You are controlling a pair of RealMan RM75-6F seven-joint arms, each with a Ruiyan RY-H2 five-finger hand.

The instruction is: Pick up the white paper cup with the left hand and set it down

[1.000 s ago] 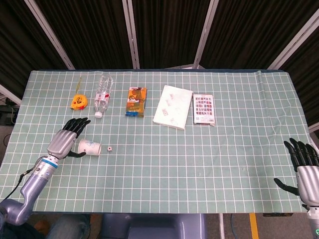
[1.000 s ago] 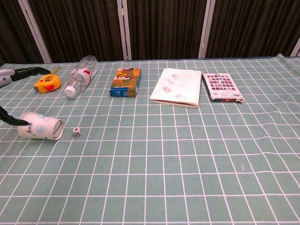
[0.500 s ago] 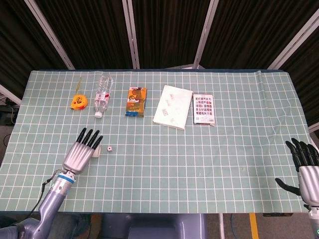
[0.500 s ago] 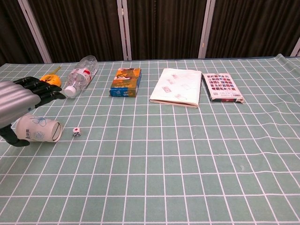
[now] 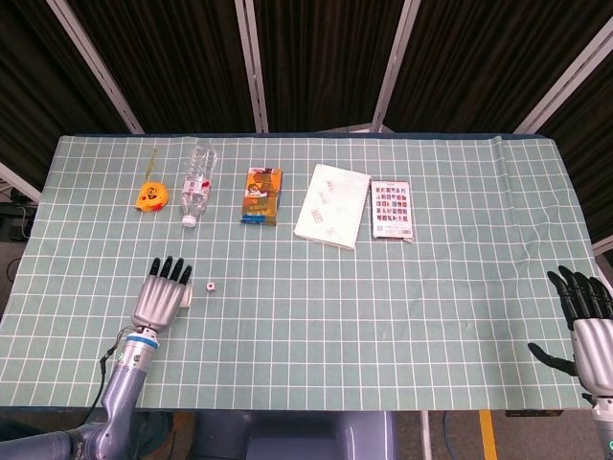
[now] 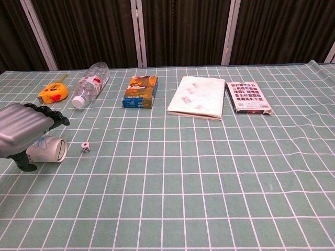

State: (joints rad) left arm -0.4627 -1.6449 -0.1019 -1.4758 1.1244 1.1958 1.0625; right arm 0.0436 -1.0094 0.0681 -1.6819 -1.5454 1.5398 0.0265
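The white paper cup [image 6: 51, 149] lies on its side at the table's left, its base facing right. My left hand [image 6: 22, 132] arches over it with the fingers reaching across the top and the thumb down at the cup's near side. From the head view the left hand [image 5: 163, 293] hides nearly the whole cup, leaving only a sliver of the cup's base [image 5: 190, 290] showing, and its fingers look stretched out rather than closed. The cup still rests on the cloth. My right hand [image 5: 586, 321] hangs off the table's near right corner, fingers apart and empty.
A small die [image 6: 85, 148] sits just right of the cup. Along the back stand a yellow tape measure [image 6: 53, 93], a lying water bottle [image 6: 90, 83], an orange box [image 6: 141, 91], a white notebook [image 6: 197, 97] and a card pack [image 6: 247, 97].
My left hand has swung from the cup's left side to directly over it, covering it in the head view. The cup has shifted slightly. The right hand has barely moved.
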